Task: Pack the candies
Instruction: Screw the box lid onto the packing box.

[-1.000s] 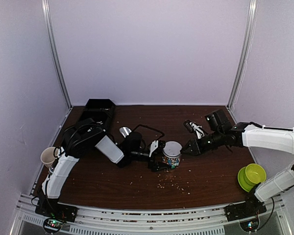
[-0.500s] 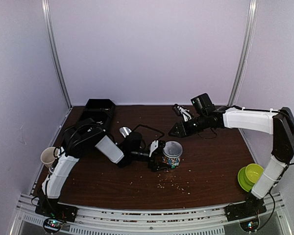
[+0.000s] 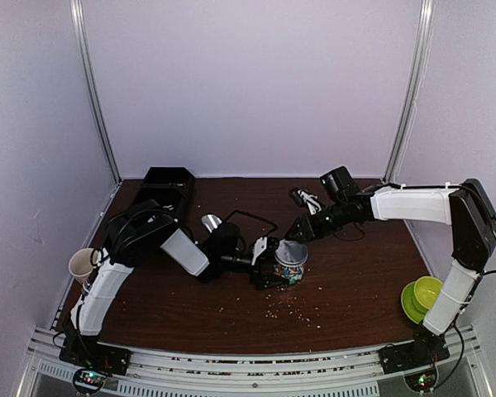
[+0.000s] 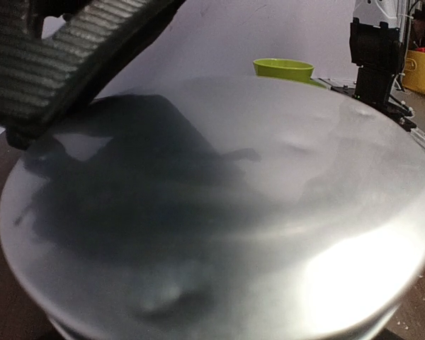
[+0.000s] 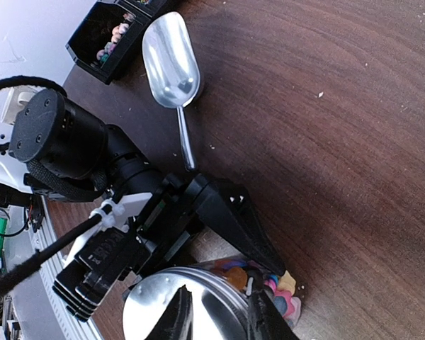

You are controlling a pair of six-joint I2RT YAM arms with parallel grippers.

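Observation:
A clear jar [image 3: 288,266] full of multicoloured candies [image 5: 278,285] stands mid-table with a silver lid [image 5: 159,306] on it. My left gripper [image 3: 279,266] is shut on the jar's sides; one of its black fingers [image 5: 234,219] lies along the glass. My right gripper [image 3: 296,235] hovers at the lid's far rim. Its two fingers stand a little apart, astride that rim [image 5: 218,287], holding nothing. In the left wrist view the lid [image 4: 219,212] fills the frame, with a ribbed finger [image 4: 64,57] of the right gripper over it. More candies [image 5: 113,34] lie in a black bin.
A metal scoop [image 3: 211,222] lies behind the left wrist. The black bin [image 3: 167,184] is at the back left. A paper cup [image 3: 81,265] stands at the left edge and a green bowl [image 3: 428,294] at the right. Pale crumbs [image 3: 293,310] lie in front of the jar.
My right gripper left the jar's right side, swung up and back toward the rear of the table, then came down to the lid's far rim. The left gripper and the jar stayed put.

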